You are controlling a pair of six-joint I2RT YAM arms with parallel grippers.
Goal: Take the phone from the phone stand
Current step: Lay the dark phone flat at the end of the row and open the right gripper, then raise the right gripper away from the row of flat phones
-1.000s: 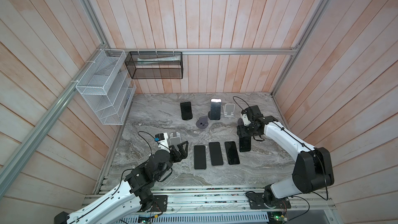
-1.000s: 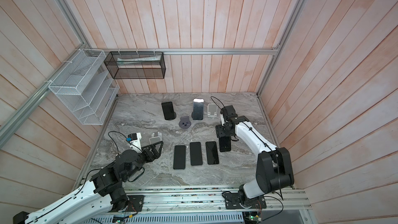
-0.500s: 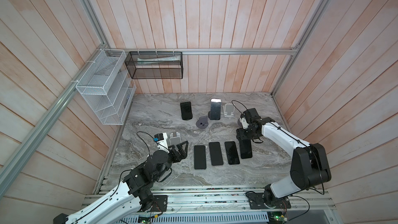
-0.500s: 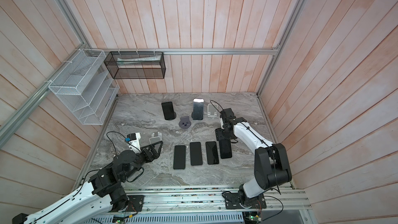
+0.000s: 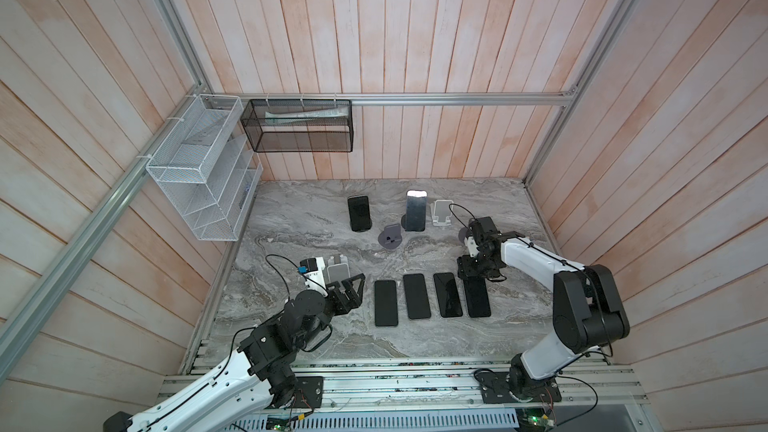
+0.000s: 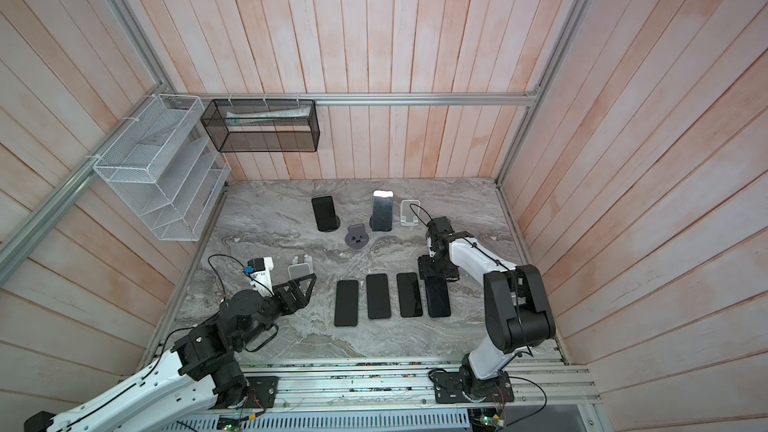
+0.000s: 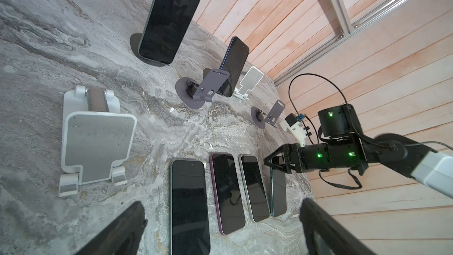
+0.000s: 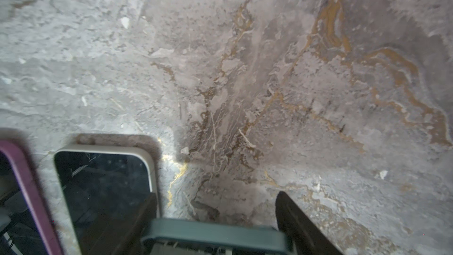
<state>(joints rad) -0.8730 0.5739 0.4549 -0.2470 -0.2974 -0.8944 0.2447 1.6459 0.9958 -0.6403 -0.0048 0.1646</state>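
**Laying the phone flat at the end of the row**

The left end effector (image 5: pixel 348 284) is hovering at 8 o'clock of the surface (image 5: pixel 415 342), jaws spread wide and empty. The right end effector (image 7: pixel 271 165) is clasping the phone (image 8: pixel 215 231) across its width. The phone is lying off its stand, at 3 o'clock of the three flat phones (image 5: pixel 417 296). Advice: keep it parallel to the cream-framed neighbour (image 8: pixel 103 180), release only once it is fully seated, then lift straight clear. The glass is glossy, the teal frame is rounded and the surface is rough and veined. The empty grey phone stand (image 7: pixel 269 116) is standing at 12 o'clock.

Soft, even light is seen everywhere, white glare is caught on the standing phone (image 5: pixel 416 210) at 12 o'clock, and the right wrist view is blurred.
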